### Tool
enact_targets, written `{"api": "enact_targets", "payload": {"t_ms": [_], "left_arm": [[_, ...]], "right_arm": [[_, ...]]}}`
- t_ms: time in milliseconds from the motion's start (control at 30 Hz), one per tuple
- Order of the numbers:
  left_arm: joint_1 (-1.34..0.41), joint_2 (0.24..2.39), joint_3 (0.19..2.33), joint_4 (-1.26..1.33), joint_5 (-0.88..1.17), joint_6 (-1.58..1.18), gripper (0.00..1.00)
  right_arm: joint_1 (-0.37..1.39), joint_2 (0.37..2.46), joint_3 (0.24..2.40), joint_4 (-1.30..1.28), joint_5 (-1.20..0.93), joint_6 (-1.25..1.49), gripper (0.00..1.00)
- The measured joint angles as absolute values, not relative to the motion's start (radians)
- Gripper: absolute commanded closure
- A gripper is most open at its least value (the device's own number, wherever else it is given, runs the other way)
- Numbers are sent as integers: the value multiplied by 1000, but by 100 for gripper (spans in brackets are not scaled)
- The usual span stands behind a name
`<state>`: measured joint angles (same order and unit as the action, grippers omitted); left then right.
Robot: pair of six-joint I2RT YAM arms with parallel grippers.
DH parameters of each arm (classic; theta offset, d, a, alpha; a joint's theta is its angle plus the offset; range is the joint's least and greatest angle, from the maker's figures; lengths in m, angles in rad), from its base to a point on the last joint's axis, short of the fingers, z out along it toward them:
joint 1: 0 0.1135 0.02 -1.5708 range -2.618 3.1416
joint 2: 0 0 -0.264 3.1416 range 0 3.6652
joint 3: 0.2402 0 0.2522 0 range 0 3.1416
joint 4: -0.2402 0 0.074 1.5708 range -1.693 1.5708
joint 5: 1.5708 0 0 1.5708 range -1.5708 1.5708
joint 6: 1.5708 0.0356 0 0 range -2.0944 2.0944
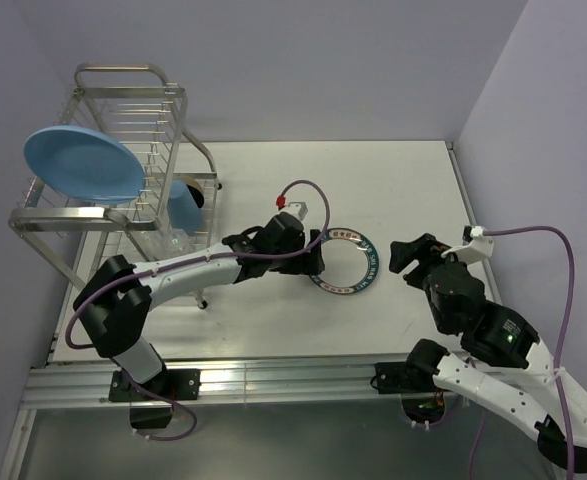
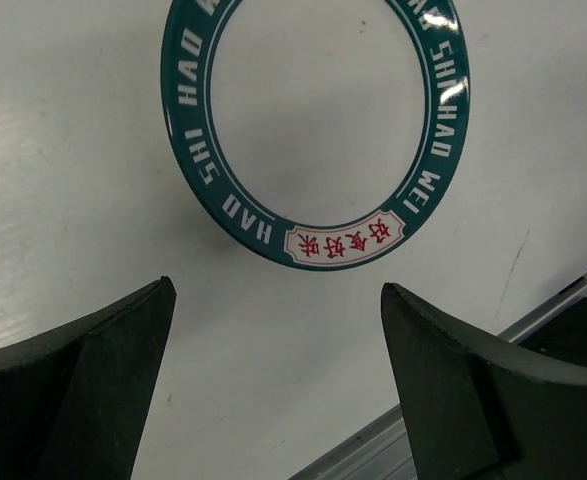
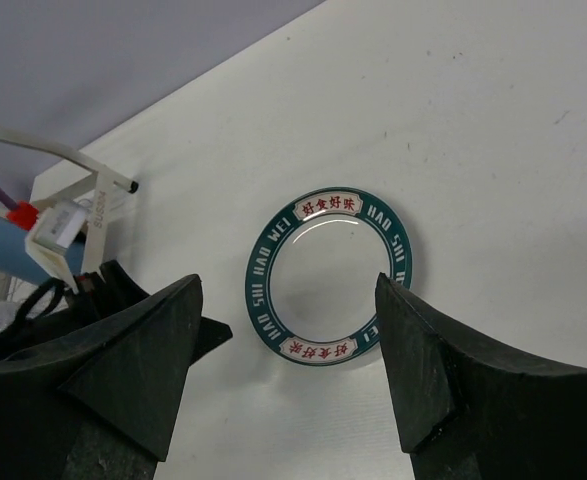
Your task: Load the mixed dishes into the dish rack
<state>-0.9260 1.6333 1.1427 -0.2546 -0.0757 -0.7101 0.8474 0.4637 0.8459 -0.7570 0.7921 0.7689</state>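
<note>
Two grippers: both of yours stand spread wide, and neither holds anything.
Left gripper point(image 1: 316, 256): you have it low over the table, at the left edge of the white plate point(image 1: 343, 262). In its wrist view the fingers point(image 2: 103, 390) stand apart on either side, and the plate lies just ahead of their tips, not between them.
Right gripper point(image 1: 401, 256): it is just right of the same plate and apart from it. Its wrist view frames the plate between the two dark fingers point(image 3: 143, 370), from above.
White plate: it lies flat on the table point(image 1: 403, 180), near the middle, with its dark teal lettered rim facing up. It is well apart from the dish rack point(image 1: 123, 110).
Dish rack: you find it at the far left of the table, a silver wire frame.
Light-blue plate point(image 1: 83, 165): it stands tilted on edge in the rack's upper tier.
Light-blue cup point(image 1: 181, 203): it sits low at the rack's right side, behind the wires.
Other dishes: you cannot make them out clearly here.
</note>
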Motion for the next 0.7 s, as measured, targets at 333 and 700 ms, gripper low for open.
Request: {"api": "enact_targets", "payload": {"t_ms": [333,700], "left_arm": [[-922,1681,989,-82,-70,-1068,8],[-883,1788,875,214,-2,-1338,19]], "right_arm": [[847,398,850,-772,787,769,24],[847,374,850,-771,769,765,24]]}}
